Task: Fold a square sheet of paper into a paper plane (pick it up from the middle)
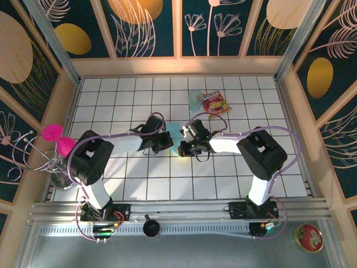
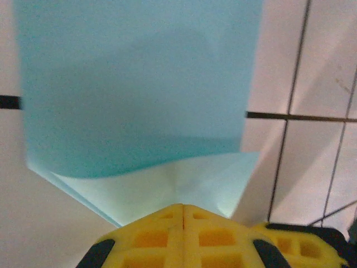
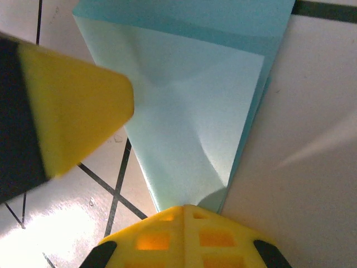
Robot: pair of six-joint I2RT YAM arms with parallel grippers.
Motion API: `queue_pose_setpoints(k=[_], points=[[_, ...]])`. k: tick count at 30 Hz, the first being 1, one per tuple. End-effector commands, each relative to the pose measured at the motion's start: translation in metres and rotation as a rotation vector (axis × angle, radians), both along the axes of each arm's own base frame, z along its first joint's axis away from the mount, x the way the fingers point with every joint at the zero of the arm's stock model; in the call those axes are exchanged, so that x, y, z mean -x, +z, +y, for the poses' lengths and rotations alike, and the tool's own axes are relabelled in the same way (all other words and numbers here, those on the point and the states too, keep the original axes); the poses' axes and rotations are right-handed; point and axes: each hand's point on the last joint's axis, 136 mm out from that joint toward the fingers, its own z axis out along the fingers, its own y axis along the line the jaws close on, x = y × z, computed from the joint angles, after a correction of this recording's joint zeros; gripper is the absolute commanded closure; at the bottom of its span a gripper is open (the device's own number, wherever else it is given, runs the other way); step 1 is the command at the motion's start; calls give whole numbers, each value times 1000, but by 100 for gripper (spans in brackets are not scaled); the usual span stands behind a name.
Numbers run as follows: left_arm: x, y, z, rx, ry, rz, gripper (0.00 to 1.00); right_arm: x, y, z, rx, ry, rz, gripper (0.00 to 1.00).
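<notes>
In the top view, the left gripper (image 1: 166,144) and right gripper (image 1: 184,148) are sitting tip to tip at mid-frame, with the sheet of paper (image 1: 174,132) just above them. In the left wrist view, the left gripper (image 2: 183,215), jaws together, is over the sheet's lower part at bottom centre. In the right wrist view, the right gripper (image 3: 184,215), jaws together, is clamping the folded sheet's narrow tip at bottom centre.

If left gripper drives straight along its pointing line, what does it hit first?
The paper: the left gripper, jaws shut over its near part, has it lying straight ahead. The right gripper sits off to one side, likely clear, depth unclear.
</notes>
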Motion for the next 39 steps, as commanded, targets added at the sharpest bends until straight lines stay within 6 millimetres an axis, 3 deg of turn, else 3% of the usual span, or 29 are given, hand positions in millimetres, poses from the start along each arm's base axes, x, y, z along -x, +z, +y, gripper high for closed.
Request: queue_pose_setpoints(k=[1,10,17,28,39], points=[[12,6,-13,18,-66,-5,96,6,-31,-24,135,-54,68,100],[25,-18,-10,5,-66,43,97,10,-39,-29,168,-58,95,100],[22,-33,7,-74,-18,37,98,15,-50,-44,243,-78,110,100],[-21,-29,46,-97,46,-6,97,23,-68,-73,393,-103,132,100],[-59,-39,102,-158,121,-14,96,20,-65,-74,380,-123,119,100]])
